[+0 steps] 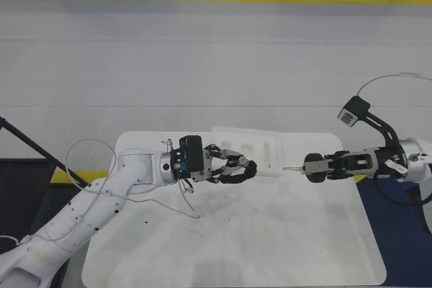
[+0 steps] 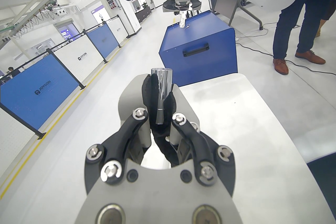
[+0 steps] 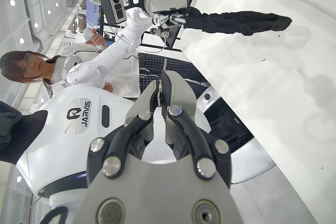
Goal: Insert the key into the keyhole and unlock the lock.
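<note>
**A:** Lining up looks like the risk. The key points at the lock across a gap above the counter, the two well apart. If the blade arrives tilted or off the keyhole's axis, it could skid on the chrome end.

**B:** And the grips?

**A:** The right jaws are almost closed, pinching the key's thin head, with the blade sticking out ahead. A hard push might pivot it or shove it back. The left jaws are clamped on the lock's chrome barrel, its black cable hanging off. A loose hold could let the barrel twist as the key turns.
</note>
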